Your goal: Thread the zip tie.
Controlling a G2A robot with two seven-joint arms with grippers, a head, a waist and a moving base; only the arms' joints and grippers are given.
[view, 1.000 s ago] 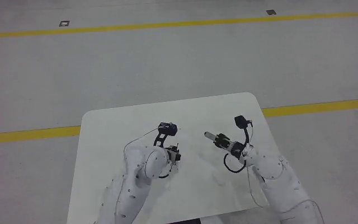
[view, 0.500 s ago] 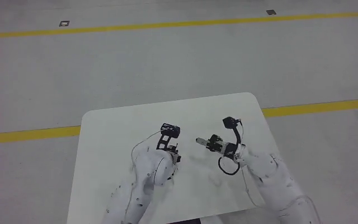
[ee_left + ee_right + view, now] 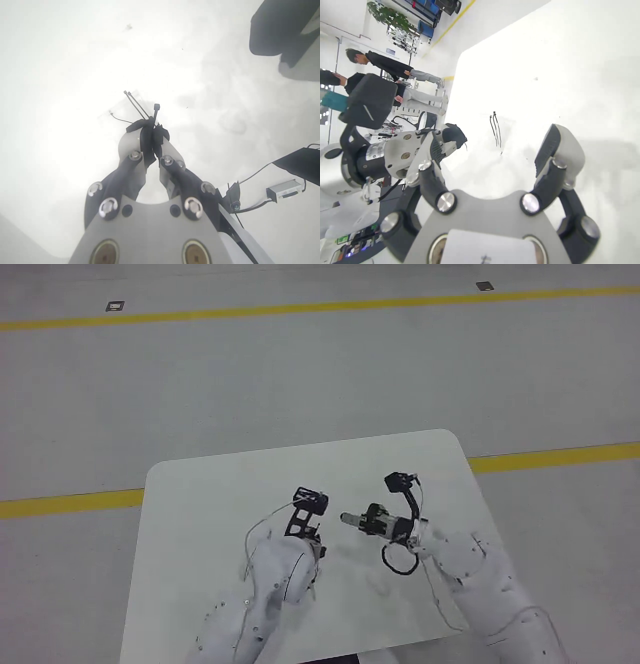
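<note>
1 zip tie (image 3: 156, 112) in the left hand (image 3: 152, 130), 3 more lying on the 1 table (image 3: 62, 62), 4 altogether.

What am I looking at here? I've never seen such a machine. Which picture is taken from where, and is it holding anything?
This is a robot with two white arms working at a white table. Each arm ends in a two-fingered clamp called a gripper. One picture looks down from a camera above the arms. The other two come from cameras on the wrists, each looking along its own gripper. The left gripper is shut on a black zip tie, whose head sticks out past the fingertips. The right gripper is open and holds nothing. A few spare zip ties lie loose on the table.
</note>
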